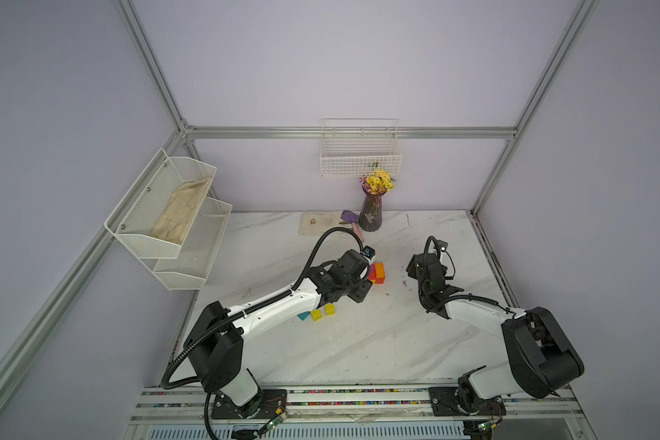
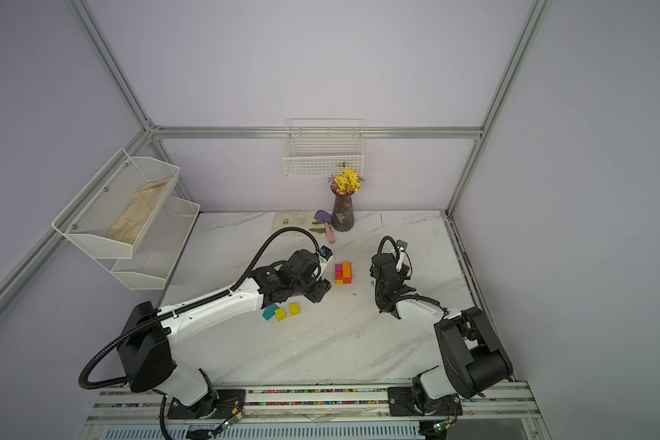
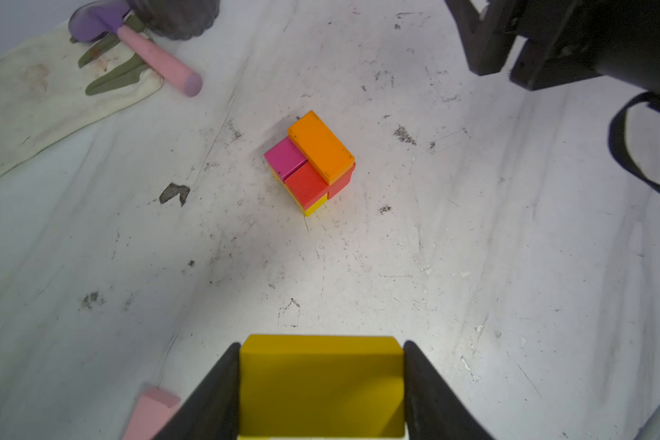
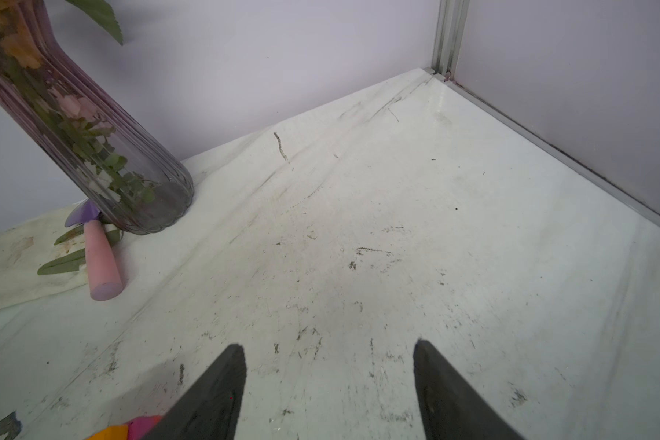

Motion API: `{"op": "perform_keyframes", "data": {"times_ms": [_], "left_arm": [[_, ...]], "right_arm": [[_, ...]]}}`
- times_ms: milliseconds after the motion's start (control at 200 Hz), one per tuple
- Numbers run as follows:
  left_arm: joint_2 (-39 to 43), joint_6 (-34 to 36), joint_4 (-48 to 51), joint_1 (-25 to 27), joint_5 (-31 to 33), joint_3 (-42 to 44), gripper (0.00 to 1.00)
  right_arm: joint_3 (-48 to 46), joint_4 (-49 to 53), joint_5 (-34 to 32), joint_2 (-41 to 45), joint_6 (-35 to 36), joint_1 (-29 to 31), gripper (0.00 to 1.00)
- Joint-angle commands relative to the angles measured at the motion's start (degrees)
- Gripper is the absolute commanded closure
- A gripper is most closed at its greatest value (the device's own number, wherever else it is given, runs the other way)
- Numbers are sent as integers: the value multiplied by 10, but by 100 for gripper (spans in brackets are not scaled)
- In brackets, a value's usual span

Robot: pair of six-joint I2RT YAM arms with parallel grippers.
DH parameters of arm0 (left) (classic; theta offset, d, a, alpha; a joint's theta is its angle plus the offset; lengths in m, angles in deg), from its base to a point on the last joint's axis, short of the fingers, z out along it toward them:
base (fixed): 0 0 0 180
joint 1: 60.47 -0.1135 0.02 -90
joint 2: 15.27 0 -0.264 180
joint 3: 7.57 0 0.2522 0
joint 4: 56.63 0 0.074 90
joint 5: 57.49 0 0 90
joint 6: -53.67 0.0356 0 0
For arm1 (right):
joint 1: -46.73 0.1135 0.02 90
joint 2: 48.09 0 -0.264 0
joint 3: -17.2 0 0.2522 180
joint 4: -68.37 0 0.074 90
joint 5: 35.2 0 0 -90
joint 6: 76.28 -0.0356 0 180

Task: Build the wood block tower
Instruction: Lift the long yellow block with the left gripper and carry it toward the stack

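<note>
Left gripper (image 3: 321,344): in the left wrist view the two dark fingers press against opposite sides of a yellow block (image 3: 321,384), about half spread, with the block filling the gap. Both top views hide this block behind the arm's wrist.

Right gripper (image 4: 328,343): in the right wrist view the fingers stand well apart, with only bare table (image 4: 397,228) between them. Nothing is held.

The tower (image 2: 343,273) stands near the middle of the table, between the two grippers and clear of both. The left wrist view gives its make-up best: an orange brick (image 3: 321,146) sits highest on one side, a magenta block (image 3: 284,158) and a red block (image 3: 305,184) lie beside it one level down, and yellow shows at the base. The right wrist view catches only an orange and magenta corner at its frame edge.

Loose pieces: a teal piece (image 2: 270,312) and two yellow cubes (image 2: 280,314) (image 2: 294,308) lie close together just beside the left forearm (top views only). A pink block (image 3: 151,413) lies beside the left fingers (left wrist view only).

At the back wall stand a purple flower vase (image 2: 342,215) and a pink-handled trowel (image 3: 157,63) lying on a soiled cloth (image 3: 35,103).
</note>
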Motion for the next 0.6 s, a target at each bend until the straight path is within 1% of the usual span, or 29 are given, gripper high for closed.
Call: {"op": "perform_keyframes", "data": {"times_ms": [0,110,220,360,425,595], "left_arm": [[13,106,-23,-17,-82,-60,63],[2,167,-22,-26,-100,-66,64],[-19,212,-21,-37,-123,-78,66],[-59,254,-4,-51,-172,-111,67],[-81,269,6,-54,-172,-130,69],[-153,292,56,-73,-192,-210,69]], "right_arm": [[21,-18,34,-15,-2,-16,28],[23,-29,42,-22,-1,-23,28],[21,-39,45,-25,-1,-27,29],[14,-47,47,-17,-1,-27,30],[9,-51,47,-13,-1,-28,30],[6,-54,52,-13,-2,-28,30]]}}
